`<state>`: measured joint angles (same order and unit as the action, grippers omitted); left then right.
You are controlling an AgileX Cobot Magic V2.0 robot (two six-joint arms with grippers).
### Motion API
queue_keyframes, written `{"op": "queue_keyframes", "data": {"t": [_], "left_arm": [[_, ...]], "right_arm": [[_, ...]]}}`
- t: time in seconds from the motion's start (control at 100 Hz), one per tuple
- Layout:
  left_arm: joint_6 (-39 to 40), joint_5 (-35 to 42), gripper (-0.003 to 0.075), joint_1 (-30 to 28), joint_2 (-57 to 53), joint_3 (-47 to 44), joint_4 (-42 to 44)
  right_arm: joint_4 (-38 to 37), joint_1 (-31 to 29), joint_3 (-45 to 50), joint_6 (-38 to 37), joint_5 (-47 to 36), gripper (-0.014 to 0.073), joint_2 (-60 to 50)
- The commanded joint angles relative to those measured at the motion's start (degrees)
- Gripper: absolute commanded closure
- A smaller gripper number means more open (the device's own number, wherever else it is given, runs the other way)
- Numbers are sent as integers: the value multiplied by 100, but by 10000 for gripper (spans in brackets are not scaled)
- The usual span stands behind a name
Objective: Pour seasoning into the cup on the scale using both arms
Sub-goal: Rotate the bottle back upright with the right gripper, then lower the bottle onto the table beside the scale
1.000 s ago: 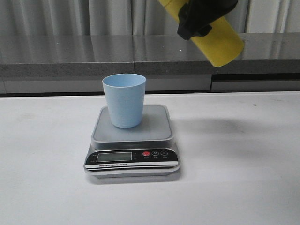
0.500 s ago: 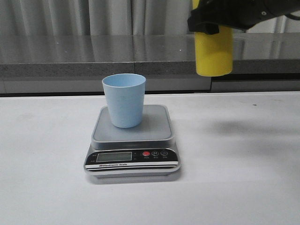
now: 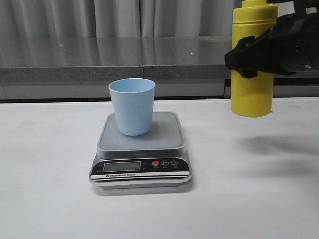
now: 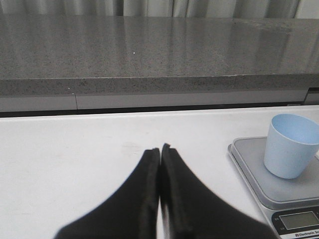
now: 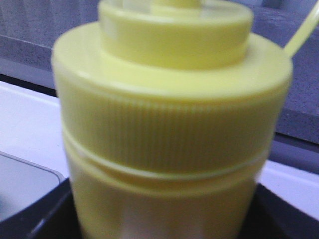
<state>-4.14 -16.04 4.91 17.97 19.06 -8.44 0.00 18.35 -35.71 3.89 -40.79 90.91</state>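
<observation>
Right pincer (image 3: 256,57): clamped on upright seasoning bottle (image 3: 251,94), airborne right of cup (image 3: 132,106) on scale (image 3: 141,144). Left pincer (image 4: 160,149): closed together, seen only at its wrist, over bare counter (image 4: 75,149).

cup (image 3: 132,106) sits on scale (image 3: 141,152), rear-left of platform. seasoning (image 3: 251,59) hangs upright at 3 o'clock of cup, well apart, above table (image 3: 259,199).

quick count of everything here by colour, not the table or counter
Yellow: 1, the bottle held upright in the air by the right gripper.
Pale blue: 1, the cup standing on the scale.
Silver-grey: 1, the scale.
Black: 2, the right gripper and the left gripper, shut and holding nothing.
Total: 5.
</observation>
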Motion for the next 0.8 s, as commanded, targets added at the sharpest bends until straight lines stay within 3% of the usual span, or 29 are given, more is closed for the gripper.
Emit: {"op": "queue_keyframes", "data": {"t": [0.0,0.79], "left_arm": [[-7,402,740,-11,40,152,-11],[-7,402,740,-11,40,152,-11]], "right_arm": [[-120,-27,-97,73,-640,251,-111],[-735,-18,-97,-38,-2635,251,1366]]}}
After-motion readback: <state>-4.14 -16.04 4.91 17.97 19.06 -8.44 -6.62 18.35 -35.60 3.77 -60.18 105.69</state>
